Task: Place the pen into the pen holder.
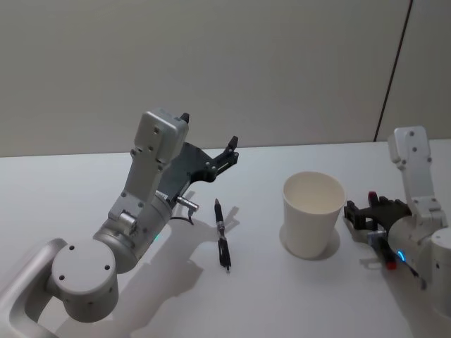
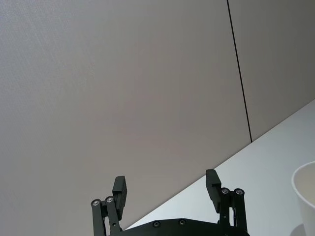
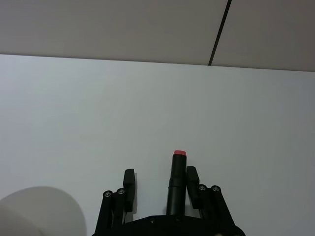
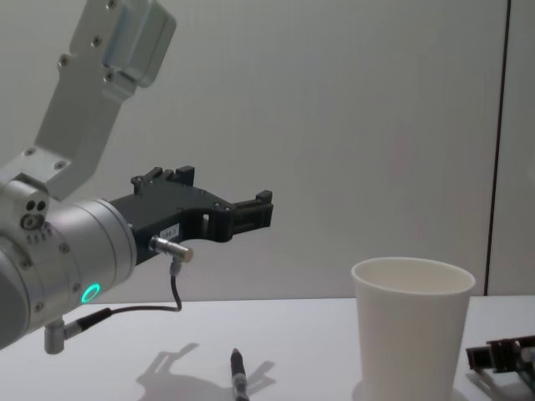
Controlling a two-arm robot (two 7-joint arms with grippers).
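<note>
A black pen (image 1: 221,232) lies flat on the white table (image 1: 70,190), left of the pen holder (image 1: 313,211), an upright white cup. My left gripper (image 1: 229,151) hangs open in the air above and behind the pen, aimed at the wall; its fingers (image 2: 120,191) are spread with nothing between them. From the chest view it (image 4: 263,209) floats well above the pen (image 4: 238,376). My right gripper (image 1: 368,203) rests low, just right of the cup, jaws apart. A black red-tipped pen (image 3: 177,179) lies between them, against one finger.
The table's back edge meets a plain wall (image 1: 232,63). Bare table surface lies in front of the pen and the cup. The cup (image 4: 410,326) stands between the two arms, and its rim (image 2: 305,187) shows beside the left gripper.
</note>
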